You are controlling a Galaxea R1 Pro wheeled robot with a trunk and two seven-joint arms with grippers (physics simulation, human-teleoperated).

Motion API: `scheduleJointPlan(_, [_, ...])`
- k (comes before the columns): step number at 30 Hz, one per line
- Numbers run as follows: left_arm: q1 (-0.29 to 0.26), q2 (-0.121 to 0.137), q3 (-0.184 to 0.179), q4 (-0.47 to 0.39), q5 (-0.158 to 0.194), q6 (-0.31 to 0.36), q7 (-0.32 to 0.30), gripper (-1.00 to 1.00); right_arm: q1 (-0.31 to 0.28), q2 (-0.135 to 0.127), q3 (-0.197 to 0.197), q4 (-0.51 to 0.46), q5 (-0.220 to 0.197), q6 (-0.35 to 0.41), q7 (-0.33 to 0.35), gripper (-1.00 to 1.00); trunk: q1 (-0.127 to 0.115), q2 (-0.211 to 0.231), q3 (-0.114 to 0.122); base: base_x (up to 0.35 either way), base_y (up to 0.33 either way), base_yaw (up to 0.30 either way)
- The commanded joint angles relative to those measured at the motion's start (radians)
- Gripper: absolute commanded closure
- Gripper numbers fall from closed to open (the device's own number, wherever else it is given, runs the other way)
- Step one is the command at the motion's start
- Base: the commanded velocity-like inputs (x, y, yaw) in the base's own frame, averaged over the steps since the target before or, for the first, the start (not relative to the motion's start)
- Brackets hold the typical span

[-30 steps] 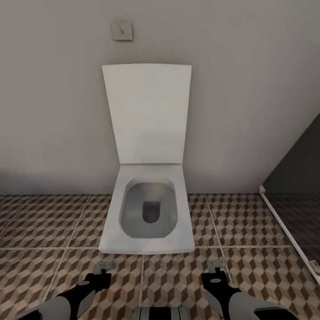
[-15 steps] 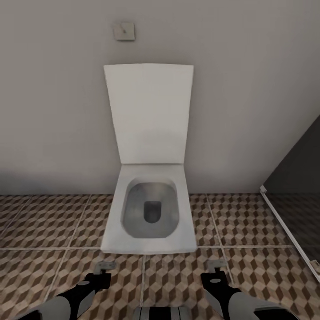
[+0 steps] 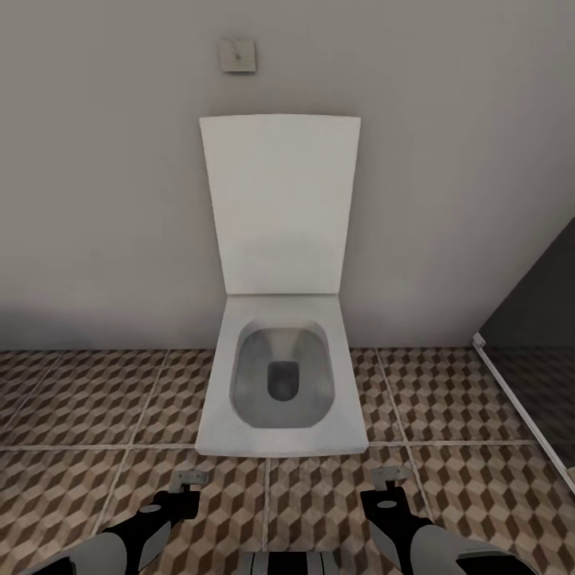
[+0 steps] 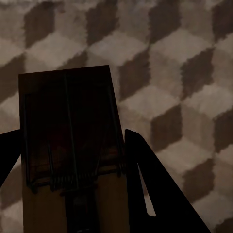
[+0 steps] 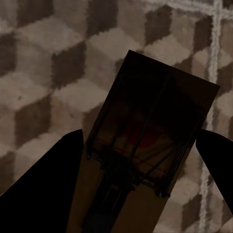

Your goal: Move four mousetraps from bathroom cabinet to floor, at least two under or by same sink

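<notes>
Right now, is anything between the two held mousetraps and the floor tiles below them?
Nothing visible. The left claw's mousetrap and the right claw's mousetrap hang over bare bathroom floor; the toilet stands ahead.

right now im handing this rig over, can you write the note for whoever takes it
Left gripper: shut on a mousetrap, held over the bathroom floor.
Right gripper: shut on a second mousetrap, also held over the tiles.
The robot faces a white toilet with its lid up against the wall; a dark glass panel stands to the right.
Done: two traps are picked up and carried.
Left: find the sink, set these two on the floor under or right beside it, then place the other two traps on the same floor.
</notes>
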Motion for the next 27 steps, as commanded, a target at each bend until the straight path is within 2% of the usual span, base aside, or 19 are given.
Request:
scheduleJointPlan(1, [0.000, 0.001, -0.008, -0.001, 0.007, -0.002, 0.000, 1.00, -0.001, 0.000, 0.003, 0.003, 0.007, -0.002, -0.006, 1.00, 0.000, 0.000, -0.001, 0.000, 0.003, 0.000])
scheduleJointPlan(27, [0.000, 0.001, -0.008, -0.001, 0.006, -0.003, 0.000, 1.00, -0.001, -0.001, 0.003, 0.003, 0.007, -0.002, -0.006, 1.00, 0.000, 0.000, -0.001, -0.019, 0.026, 0.000])
